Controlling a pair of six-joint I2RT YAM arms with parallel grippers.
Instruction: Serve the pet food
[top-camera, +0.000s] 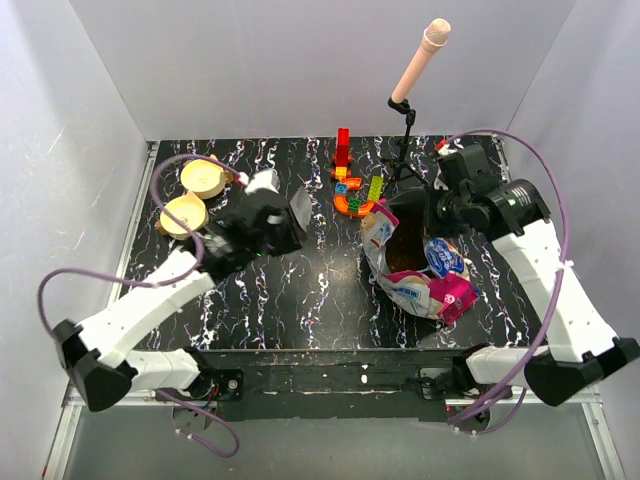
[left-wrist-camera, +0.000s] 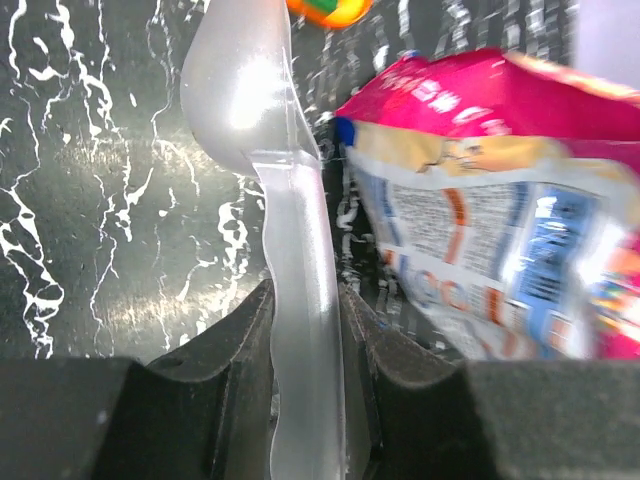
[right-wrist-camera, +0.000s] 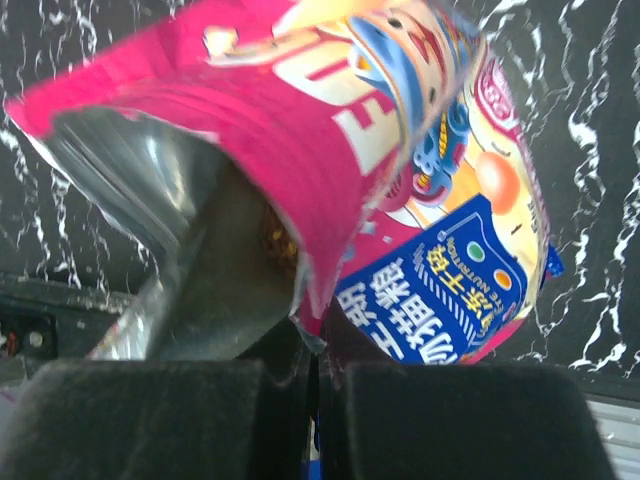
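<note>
The pet food bag (top-camera: 430, 280), white, blue and magenta, lies right of centre with its mouth held open; dark brown kibble (top-camera: 405, 250) shows inside. My right gripper (top-camera: 438, 208) is shut on the bag's upper rim; in the right wrist view its jaws (right-wrist-camera: 315, 345) pinch the pink edge of the bag (right-wrist-camera: 430, 150), and some kibble (right-wrist-camera: 275, 235) shows in the silver-lined opening. My left gripper (top-camera: 283, 222) is shut on the handle of a translucent white scoop (left-wrist-camera: 240, 90), empty, held left of the bag (left-wrist-camera: 490, 200) and apart from it.
Two tan round bowls (top-camera: 205, 178) (top-camera: 185, 213) stand at the far left. Bright toy blocks (top-camera: 350, 185) lie at the back centre, just behind the bag. A pink microphone on a black stand (top-camera: 405, 130) is at the back right. White walls enclose the table.
</note>
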